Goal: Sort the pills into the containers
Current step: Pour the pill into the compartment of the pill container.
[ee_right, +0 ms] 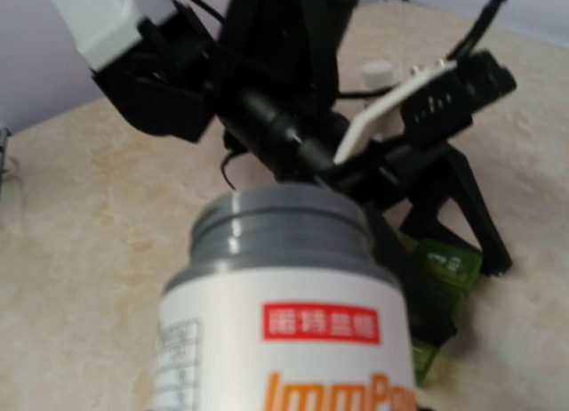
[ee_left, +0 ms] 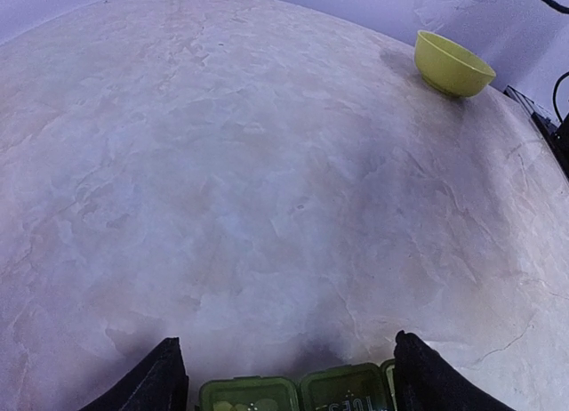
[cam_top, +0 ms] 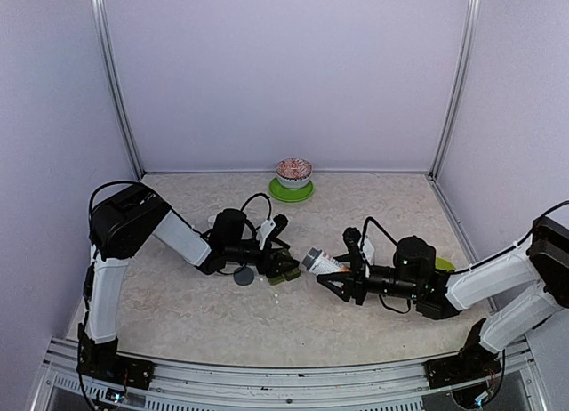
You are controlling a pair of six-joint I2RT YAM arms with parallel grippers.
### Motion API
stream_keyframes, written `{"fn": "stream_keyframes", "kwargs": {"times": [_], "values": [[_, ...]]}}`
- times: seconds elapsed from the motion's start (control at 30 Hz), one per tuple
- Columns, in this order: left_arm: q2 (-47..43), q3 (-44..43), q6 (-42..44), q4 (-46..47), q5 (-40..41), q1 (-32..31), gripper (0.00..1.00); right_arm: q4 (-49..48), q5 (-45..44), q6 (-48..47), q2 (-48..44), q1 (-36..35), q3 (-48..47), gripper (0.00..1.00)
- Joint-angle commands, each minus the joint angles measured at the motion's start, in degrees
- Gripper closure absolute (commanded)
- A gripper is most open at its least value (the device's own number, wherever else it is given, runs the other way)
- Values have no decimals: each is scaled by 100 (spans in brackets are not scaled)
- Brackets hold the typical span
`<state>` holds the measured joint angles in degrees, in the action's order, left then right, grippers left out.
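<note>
The dark green containers [cam_top: 284, 269] lie on the table as a short strip of joined lidded compartments. My left gripper [cam_top: 277, 251] stands over the strip. In the left wrist view the containers [ee_left: 293, 393] sit at the bottom edge between the two black fingers [ee_left: 164, 375] of the open left gripper [ee_left: 284, 338], with a small gap on the left side. Pale round shapes show in the left compartment; I cannot tell whether they are pills. My right gripper [cam_top: 342, 273] is shut on a white pill bottle [cam_top: 322, 261] with a grey uncapped neck [ee_right: 280, 229], tilted toward the containers [ee_right: 444, 269].
A grey cap [cam_top: 243, 276] lies just left of the strip. A patterned bowl on a green plate [cam_top: 292, 178] stands at the back centre. A lime-green bowl [ee_left: 452, 62] sits behind the right arm. Walls enclose the table.
</note>
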<state>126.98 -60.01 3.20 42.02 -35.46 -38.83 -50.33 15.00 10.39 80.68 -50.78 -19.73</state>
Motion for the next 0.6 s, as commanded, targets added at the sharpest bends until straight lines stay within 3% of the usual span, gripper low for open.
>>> {"fn": "stream_keyframes", "kwargs": {"times": [0.0,0.57], "values": [[98,78,-38,201,42,-28,25,-58,-258,78,269,-128,-282,75],[133,112,-109,298,26,-4,27,431,-599,147,891,-178,-812,76]]}}
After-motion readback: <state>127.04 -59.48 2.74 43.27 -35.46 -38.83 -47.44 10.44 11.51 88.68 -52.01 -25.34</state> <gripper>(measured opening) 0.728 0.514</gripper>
